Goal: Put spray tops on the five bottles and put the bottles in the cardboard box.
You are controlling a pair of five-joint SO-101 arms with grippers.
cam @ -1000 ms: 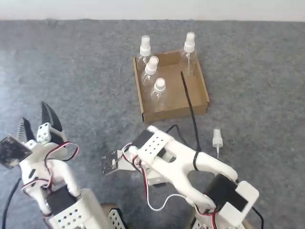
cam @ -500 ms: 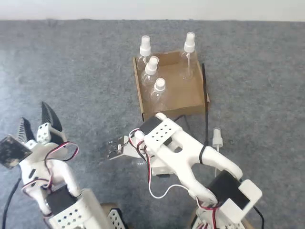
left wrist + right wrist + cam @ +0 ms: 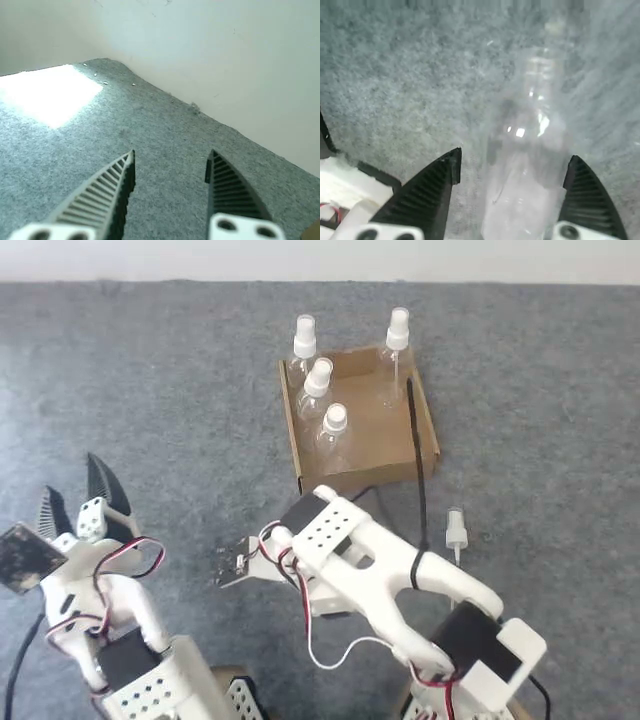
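Jaws of the right gripper [image 3: 515, 157] gape either side of the capless bottle [image 3: 537, 95] on the carpet [image 3: 395, 60] — close squarely mid-body, gently, or it may roll. Left gripper [image 3: 170, 156] gapes too; spray top [image 3: 456, 528] lies near the box [image 3: 380, 472].

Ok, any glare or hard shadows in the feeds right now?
Left wrist view: a washed-out patch of bright light lies on the grey carpet beyond the open left gripper. Right wrist view: small bright glints sit on the clear plastic bottle between the fingers of the open right gripper. High view: even light, no glare on the brown cardboard box, only soft shadows.
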